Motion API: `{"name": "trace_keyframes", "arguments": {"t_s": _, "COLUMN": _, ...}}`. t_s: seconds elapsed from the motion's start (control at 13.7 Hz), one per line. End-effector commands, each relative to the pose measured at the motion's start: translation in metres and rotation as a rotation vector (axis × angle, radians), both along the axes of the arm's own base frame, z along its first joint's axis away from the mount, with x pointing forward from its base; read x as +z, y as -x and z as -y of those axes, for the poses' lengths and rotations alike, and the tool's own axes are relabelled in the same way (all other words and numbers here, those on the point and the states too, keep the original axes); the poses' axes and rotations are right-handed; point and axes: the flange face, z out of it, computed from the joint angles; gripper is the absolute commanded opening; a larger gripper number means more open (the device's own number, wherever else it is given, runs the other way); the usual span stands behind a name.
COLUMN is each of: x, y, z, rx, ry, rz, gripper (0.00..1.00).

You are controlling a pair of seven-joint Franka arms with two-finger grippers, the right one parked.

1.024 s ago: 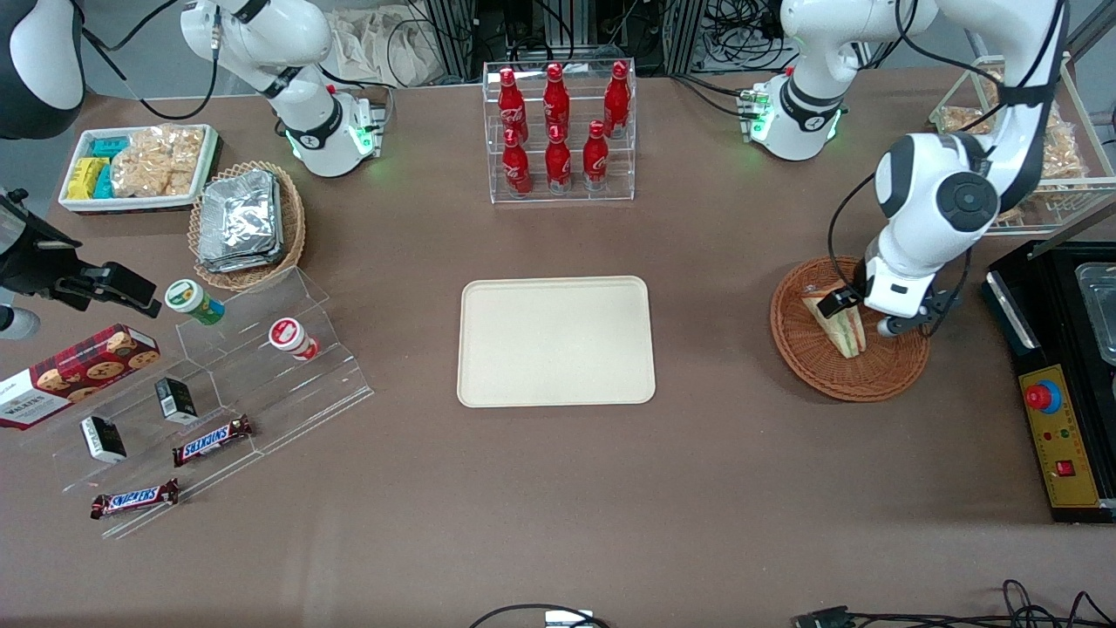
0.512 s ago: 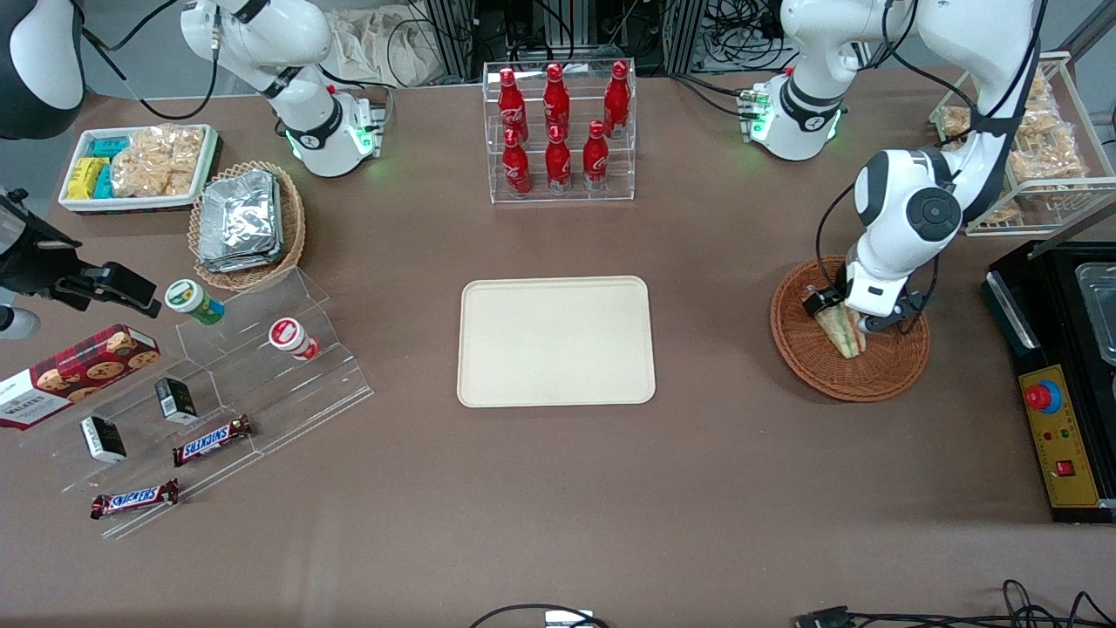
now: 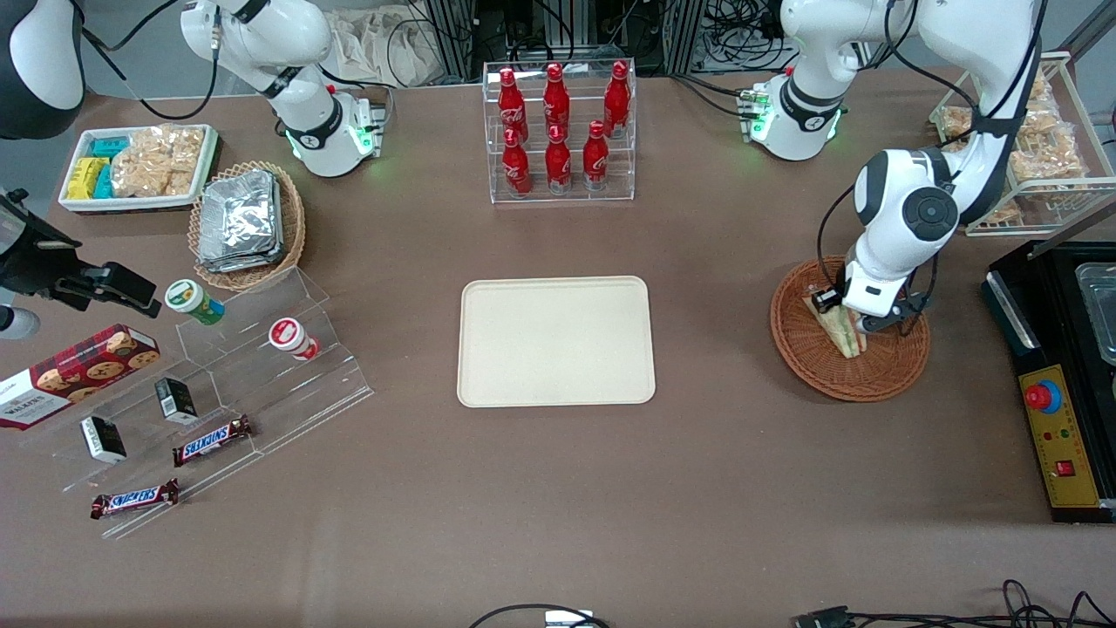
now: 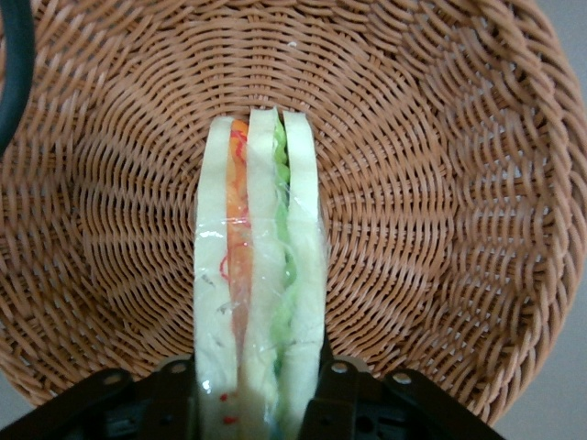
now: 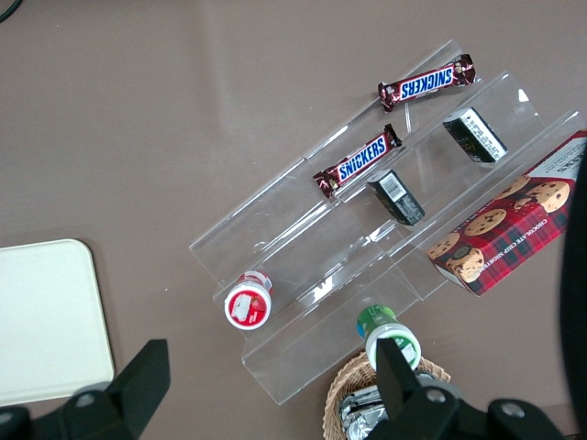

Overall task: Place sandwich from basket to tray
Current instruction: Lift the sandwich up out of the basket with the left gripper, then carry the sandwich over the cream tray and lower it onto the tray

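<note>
The sandwich [image 3: 842,331], a wrapped white-bread wedge with orange and green filling, stands on edge in the reddish-brown woven basket [image 3: 811,359] toward the working arm's end of the table. My left gripper [image 3: 843,314] is down in the basket, its two fingers pressed against the sandwich's bread faces. In the left wrist view the sandwich [image 4: 261,275] runs out from between the gripper's [image 4: 257,403] black fingers [image 4: 335,394] over the basket floor [image 4: 440,183]. The cream-beige tray [image 3: 555,340] lies bare at the table's middle, and its corner shows in the right wrist view [image 5: 46,321].
A clear rack of red bottles [image 3: 558,122] stands farther from the front camera than the tray. A black control box [image 3: 1059,436] and a wire rack of snack bags [image 3: 1046,148] flank the basket. A tan basket of foil packets [image 3: 244,222] and clear snack steps [image 3: 218,392] lie toward the parked arm's end.
My left gripper came down into the basket and slid along the sandwich toward its thick end. Its fingers have closed in against the sandwich's sides. The sandwich still rests in the basket.
</note>
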Motion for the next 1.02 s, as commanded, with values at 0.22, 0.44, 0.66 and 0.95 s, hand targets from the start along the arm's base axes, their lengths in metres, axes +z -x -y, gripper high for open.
{"name": "trace_keyframes", "arguments": {"t_s": 0.22, "x": 0.116, "y": -0.006, "z": 0.004, "rx": -0.012, "ry": -0.059, "rz": -0.061, "gripper": 0.10}}
{"name": "trace_keyframes", "arguments": {"t_s": 0.44, "x": 0.216, "y": -0.033, "z": 0.020, "rx": -0.066, "ry": -0.072, "rz": -0.136, "gripper": 0.10}}
{"name": "trace_keyframes", "arguments": {"t_s": 0.66, "x": 0.301, "y": -0.051, "z": 0.037, "rx": -0.172, "ry": -0.063, "rz": -0.155, "gripper": 0.10}}
{"name": "trace_keyframes", "arguments": {"t_s": 0.95, "x": 0.366, "y": -0.065, "z": 0.117, "rx": -0.330, "ry": -0.044, "rz": -0.148, "gripper": 0.14}}
